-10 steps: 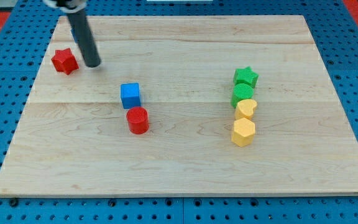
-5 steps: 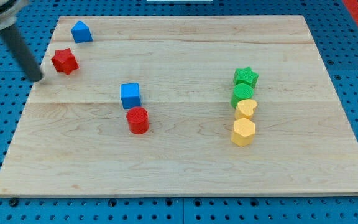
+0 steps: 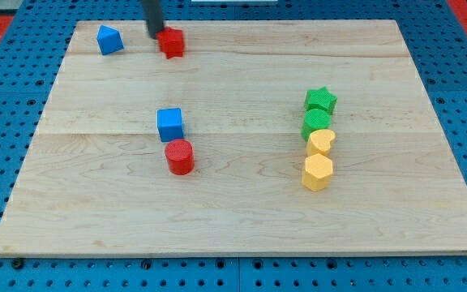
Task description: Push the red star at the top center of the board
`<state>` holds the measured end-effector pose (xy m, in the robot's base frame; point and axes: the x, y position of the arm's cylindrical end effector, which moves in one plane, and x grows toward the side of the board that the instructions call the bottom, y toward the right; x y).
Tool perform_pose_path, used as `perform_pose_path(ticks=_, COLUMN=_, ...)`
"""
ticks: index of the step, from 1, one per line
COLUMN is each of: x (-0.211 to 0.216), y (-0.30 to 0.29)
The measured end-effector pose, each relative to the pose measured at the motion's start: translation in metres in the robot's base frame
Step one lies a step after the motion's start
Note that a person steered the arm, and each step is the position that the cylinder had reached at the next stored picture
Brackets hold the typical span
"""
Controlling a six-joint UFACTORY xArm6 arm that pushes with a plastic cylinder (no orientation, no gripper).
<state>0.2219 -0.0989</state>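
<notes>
The red star (image 3: 171, 42) lies near the view's top edge of the wooden board (image 3: 242, 203), left of the middle. My tip (image 3: 154, 35) touches the star's left side, between it and a blue house-shaped block (image 3: 109, 39) at the top left. The rod runs up out of the view's top.
A blue cube (image 3: 169, 124) and a red cylinder (image 3: 180, 156) sit left of the middle. On the right stand a green star (image 3: 321, 100), a green block (image 3: 317, 122), a yellow heart (image 3: 321, 141) and a yellow hexagon (image 3: 318, 172) in a column.
The red star has moved up and to the right, from the left edge to near the top. My tip went round its left side and now is against it.
</notes>
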Motion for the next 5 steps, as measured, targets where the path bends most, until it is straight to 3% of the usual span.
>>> perform_pose_path(ticks=2, x=0.056, y=-0.049)
perform_pose_path(ticks=4, x=0.023, y=0.098)
perform_pose_path(ticks=5, x=0.05, y=0.103)
